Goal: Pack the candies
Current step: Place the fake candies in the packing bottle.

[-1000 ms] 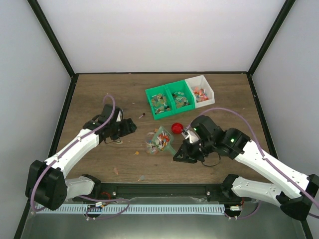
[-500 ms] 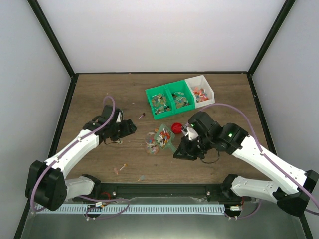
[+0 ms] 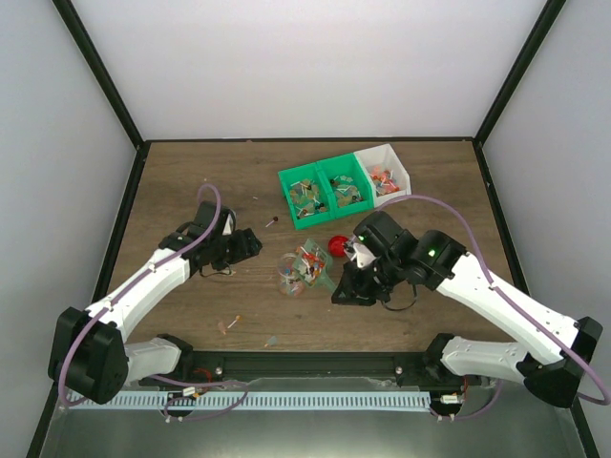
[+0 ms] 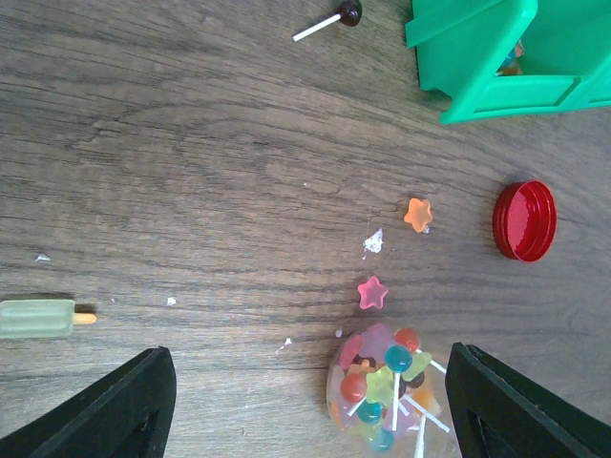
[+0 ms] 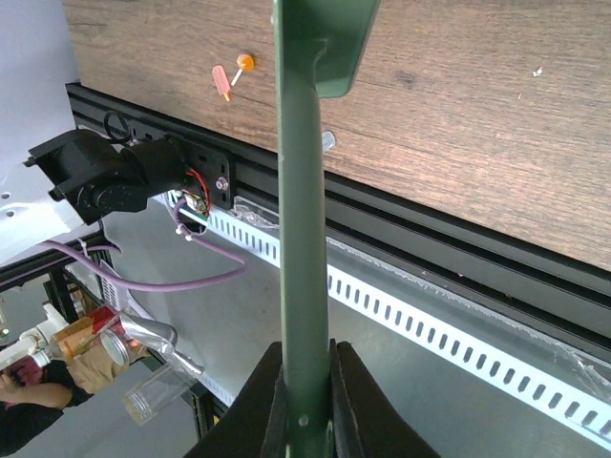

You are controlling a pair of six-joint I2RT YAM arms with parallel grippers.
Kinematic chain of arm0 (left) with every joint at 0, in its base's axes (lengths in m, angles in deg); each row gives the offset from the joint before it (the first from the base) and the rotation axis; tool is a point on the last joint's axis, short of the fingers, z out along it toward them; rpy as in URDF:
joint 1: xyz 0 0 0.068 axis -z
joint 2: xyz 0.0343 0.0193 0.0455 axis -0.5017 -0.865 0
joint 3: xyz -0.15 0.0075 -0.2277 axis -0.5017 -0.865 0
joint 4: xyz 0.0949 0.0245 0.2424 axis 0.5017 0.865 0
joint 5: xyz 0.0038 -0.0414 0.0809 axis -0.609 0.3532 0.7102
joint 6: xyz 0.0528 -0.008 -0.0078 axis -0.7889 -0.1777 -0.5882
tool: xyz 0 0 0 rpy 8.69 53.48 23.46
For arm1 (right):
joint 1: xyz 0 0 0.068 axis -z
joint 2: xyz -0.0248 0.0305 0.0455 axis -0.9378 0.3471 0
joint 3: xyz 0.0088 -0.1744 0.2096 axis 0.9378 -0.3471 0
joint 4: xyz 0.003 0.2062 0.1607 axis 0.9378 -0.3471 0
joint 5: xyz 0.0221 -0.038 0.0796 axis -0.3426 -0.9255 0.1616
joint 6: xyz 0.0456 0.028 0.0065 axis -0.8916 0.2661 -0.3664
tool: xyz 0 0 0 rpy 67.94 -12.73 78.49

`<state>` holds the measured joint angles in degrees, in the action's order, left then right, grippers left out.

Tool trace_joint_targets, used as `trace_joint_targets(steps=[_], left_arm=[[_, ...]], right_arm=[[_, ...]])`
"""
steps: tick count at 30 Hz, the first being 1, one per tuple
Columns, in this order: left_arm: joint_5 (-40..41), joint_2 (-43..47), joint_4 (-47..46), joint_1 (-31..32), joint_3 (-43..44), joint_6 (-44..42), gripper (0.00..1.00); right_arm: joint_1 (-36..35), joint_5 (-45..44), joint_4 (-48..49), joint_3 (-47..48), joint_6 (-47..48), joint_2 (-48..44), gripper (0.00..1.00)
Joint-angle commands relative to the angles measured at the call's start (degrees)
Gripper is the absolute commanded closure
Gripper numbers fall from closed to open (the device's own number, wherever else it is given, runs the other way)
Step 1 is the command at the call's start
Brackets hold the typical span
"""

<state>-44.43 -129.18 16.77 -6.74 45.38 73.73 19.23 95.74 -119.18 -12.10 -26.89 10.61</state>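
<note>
The right hand (image 5: pixel 305 377) is clamped tight on the handle of a green scoop (image 3: pixel 319 266), one finger pressed against each side of the stem. The hand holds the scoop tipped over a clear jar (image 4: pixel 382 399) near the middle of the worktop (image 3: pixel 191 172), a little toward the near edge. The candies (image 4: pixel 386 367) lie in the jar in a mixed heap of red, green, orange and pink, and lollipop sticks poke up out of it. More candies sit in the scoop's bowl.

The left hand (image 4: pixel 305 355) hangs just left of the jar with its fingers spread wide and nothing in them, so nothing steadies the jar.

A pink star sweet (image 4: pixel 371 292) and an orange one lie loose just beside the jar. A red lid (image 3: pixel 337 245) lies just right of the jar, toward the far edge. Beyond the lid, toward the far right corner, stand two green bins (image 3: pixel 325 196) and a white bin (image 3: pixel 386 176), all holding more candies.

The likely trouble is spillage. The jar is only partly full, but candies sliding off the scoop may bounce out onto the worktop. The scoop's lip could also nudge the unheld jar and tip it over.
</note>
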Motion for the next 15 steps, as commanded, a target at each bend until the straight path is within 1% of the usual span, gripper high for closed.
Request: trace_joint_targets(steps=[1, 3, 6, 9, 11, 14, 15], left_arm=[[-0.4, 0.3, -1.1, -0.3, -0.4, 0.2, 0.21], [-0.5, 0.3, -1.3, -0.2, -0.8, 0.3, 0.21], [-0.6, 0.3, -1.1, -0.2, -1.0, 0.3, 0.21], [-0.7, 0.7, -1.7, -0.2, -1.8, 0.4, 0.21], [-1.0, 0.6, -1.6, -0.2, -1.8, 0.5, 0.21], [-0.9, 1.0, -1.5, -0.2, -2.0, 0.5, 0.21], [-0.9, 1.1, -1.6, -0.2, -2.0, 0.6, 0.21]], right_arm=[[-0.5, 0.3, -0.2, 2.1, 0.6, 0.0, 0.99], [-0.6, 0.2, -0.2, 2.0, 0.6, 0.1, 0.99], [-0.5, -2.1, -2.2, 4.6, 1.3, 0.3, 0.99], [-0.6, 1.2, -0.3, 3.0, 0.9, 0.3, 0.99], [-0.5, -1.0, -1.0, 2.9, 0.7, -0.3, 0.99], [-0.6, 1.3, 0.8, 1.5, -0.1, -0.2, 0.99], [-0.6, 0.5, 0.2, 1.7, 0.1, -0.3, 0.99]])
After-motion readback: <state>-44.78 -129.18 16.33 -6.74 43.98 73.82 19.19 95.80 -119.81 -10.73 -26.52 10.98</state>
